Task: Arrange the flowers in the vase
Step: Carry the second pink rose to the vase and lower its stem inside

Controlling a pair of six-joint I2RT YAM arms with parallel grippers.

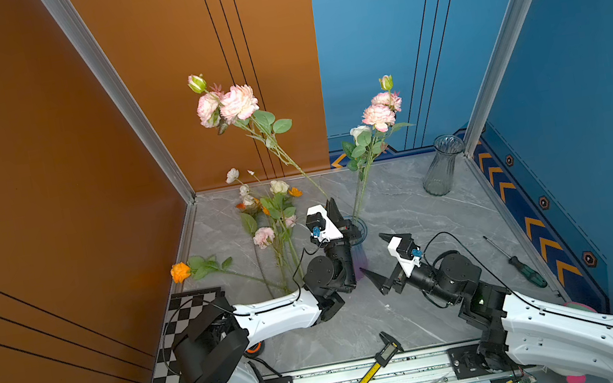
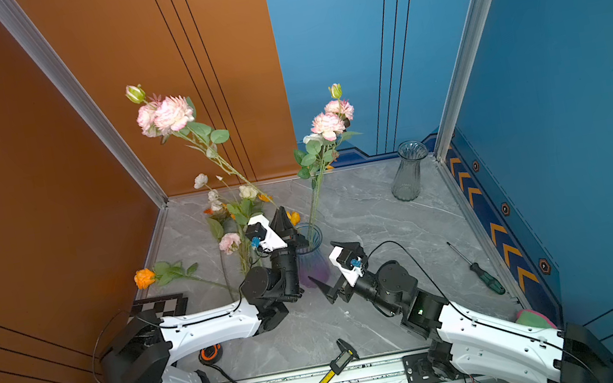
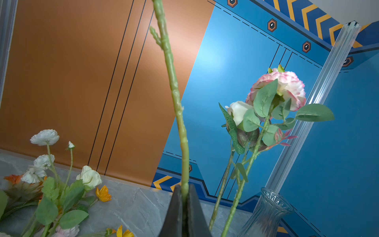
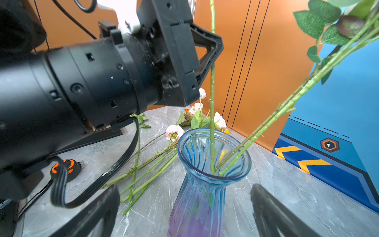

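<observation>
Now L pincer (image 3: 184,191) grips stem (image 3: 174,92) inside vase (image 4: 184,143) rim; R pincer (image 1: 372,253) agape.

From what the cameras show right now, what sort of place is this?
Probably a robot test cell, not a home: the left arm and right arm stand on an aluminium rail, the walls are printed panels in metal framing, and a checkerboard, a caliper and a screwdriver lie nearby.

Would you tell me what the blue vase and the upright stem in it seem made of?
The blue vase looks like glossy, see-through ribbed glass, tinted blue fading to purple. The upright stem is likely moulded plastic: matte green with knobbly ridges.
</observation>
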